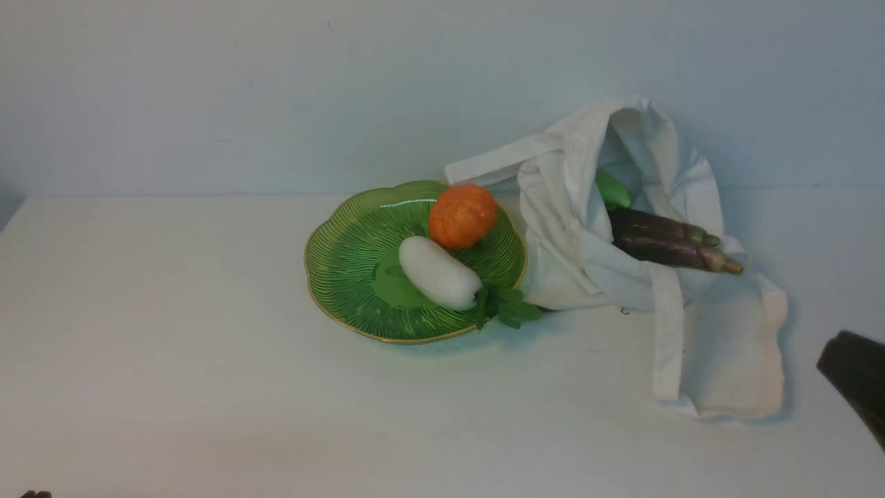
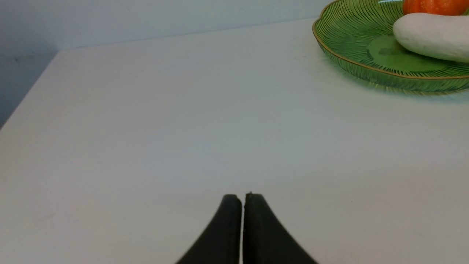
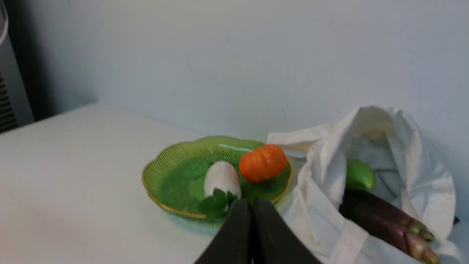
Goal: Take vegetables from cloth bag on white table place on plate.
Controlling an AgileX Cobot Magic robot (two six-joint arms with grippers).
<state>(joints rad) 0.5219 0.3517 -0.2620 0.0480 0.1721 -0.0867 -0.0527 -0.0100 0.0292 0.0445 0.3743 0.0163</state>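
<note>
The green plate sits mid-table and holds the white radish with its green leaves and an orange pumpkin-like vegetable. The cloth bag lies open to the right of the plate. Two dark-purple eggplants and a smooth green vegetable lie in its mouth. My right gripper is shut and empty, near the table's right front; only a dark part of that arm shows in the front view. My left gripper is shut and empty, low over the white table.
A pale wall runs along the table's far edge. The table's left edge meets a dark gap. The plate lies ahead and to the right of the left gripper.
</note>
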